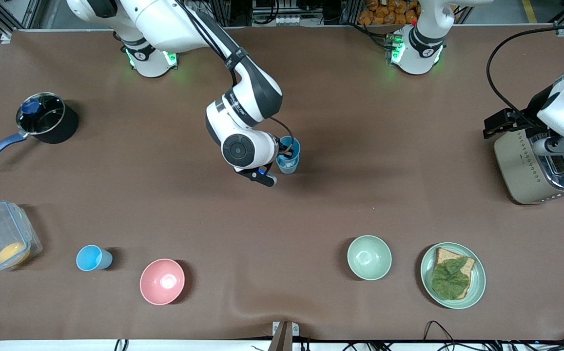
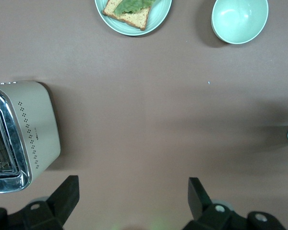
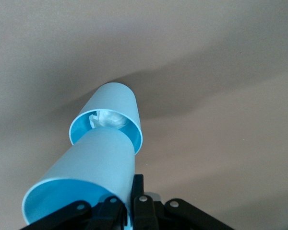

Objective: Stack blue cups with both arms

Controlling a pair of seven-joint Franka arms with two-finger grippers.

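In the middle of the table, one blue cup (image 1: pixel 290 145) (image 3: pixel 93 163) has its base in the mouth of a second blue cup (image 1: pixel 287 165) (image 3: pixel 116 103) that stands on the table. A white bit shows inside the lower one. My right gripper (image 1: pixel 282 152) (image 3: pixel 127 196) is shut on the upper cup's wall, one finger inside and one outside. A third, sky-blue cup (image 1: pixel 94 257) stands alone near the front camera, toward the right arm's end. My left gripper (image 1: pixel 494 126) (image 2: pixel 133 191) waits open and empty above the table beside the toaster.
Toaster (image 1: pixel 537 168) (image 2: pixel 19 134) at the left arm's end. Near the front camera: plate (image 1: pixel 476 287) with bread and lettuce, pale green bowl (image 1: pixel 369 257), pink bowl (image 1: pixel 162 281), clear container (image 1: pixel 1 241). Lidded black pot (image 1: pixel 48 119) toward the right arm's end.
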